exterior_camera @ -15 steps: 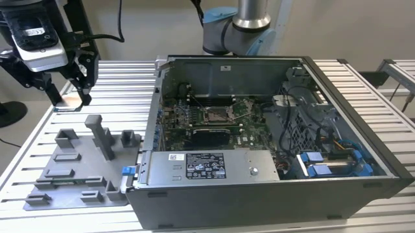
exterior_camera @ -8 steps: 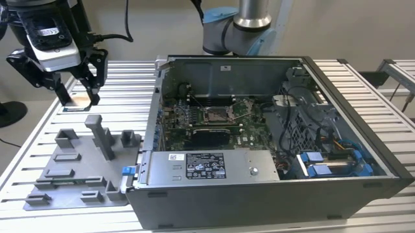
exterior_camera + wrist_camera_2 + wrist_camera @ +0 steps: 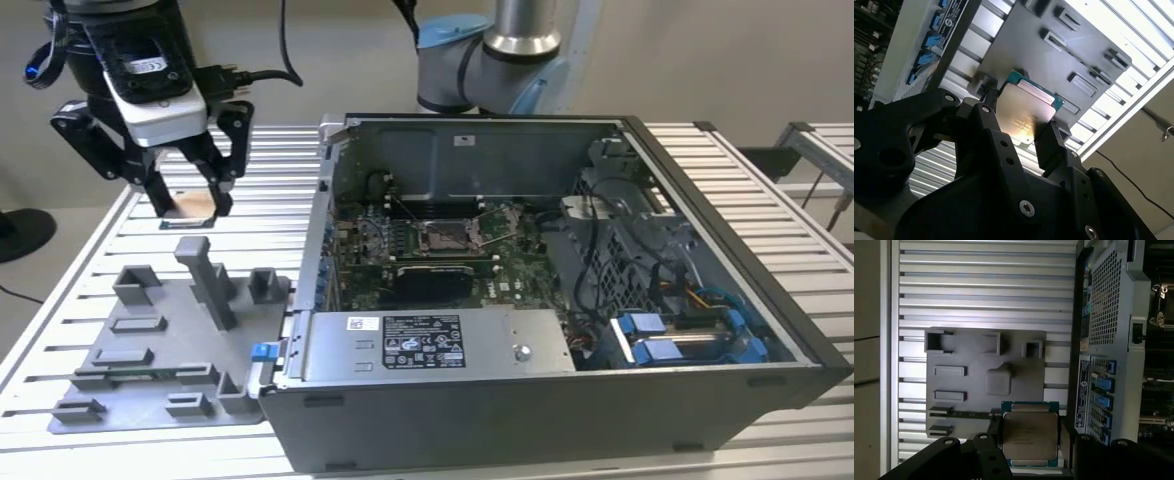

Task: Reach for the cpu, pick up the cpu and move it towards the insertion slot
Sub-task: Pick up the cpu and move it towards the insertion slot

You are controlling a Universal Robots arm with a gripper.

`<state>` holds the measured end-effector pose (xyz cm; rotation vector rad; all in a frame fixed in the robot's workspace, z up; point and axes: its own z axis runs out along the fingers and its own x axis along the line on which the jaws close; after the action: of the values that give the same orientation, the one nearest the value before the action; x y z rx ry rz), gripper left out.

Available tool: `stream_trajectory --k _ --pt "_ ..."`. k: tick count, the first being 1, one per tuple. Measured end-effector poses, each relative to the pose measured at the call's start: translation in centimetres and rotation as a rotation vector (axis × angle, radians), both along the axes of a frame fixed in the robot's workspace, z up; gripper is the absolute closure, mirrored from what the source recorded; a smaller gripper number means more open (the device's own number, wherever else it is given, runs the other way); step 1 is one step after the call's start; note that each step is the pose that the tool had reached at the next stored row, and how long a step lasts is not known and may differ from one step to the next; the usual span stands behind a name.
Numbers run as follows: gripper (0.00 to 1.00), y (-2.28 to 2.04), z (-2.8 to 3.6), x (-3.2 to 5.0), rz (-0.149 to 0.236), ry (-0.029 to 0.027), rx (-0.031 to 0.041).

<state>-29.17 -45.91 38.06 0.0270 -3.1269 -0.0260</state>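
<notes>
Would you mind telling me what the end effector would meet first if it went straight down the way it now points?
Probably the grey fixture plate. The end effector, shut on the cpu, hangs over it; depth is uncertain.

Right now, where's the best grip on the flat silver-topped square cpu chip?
On two opposite side edges, approached face-on to the flat silver-topped square cpu chip. It is thin with a broad metal top, so only the edges give purchase; the black gripper already brackets them that way, above the grey fixture plate.
</notes>
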Motion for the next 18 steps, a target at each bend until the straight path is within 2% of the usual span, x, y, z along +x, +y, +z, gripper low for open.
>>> stream_trajectory --k 18 --pt "1.00 0.00 0.00 5.35 0.000 0.0001 0.0000"
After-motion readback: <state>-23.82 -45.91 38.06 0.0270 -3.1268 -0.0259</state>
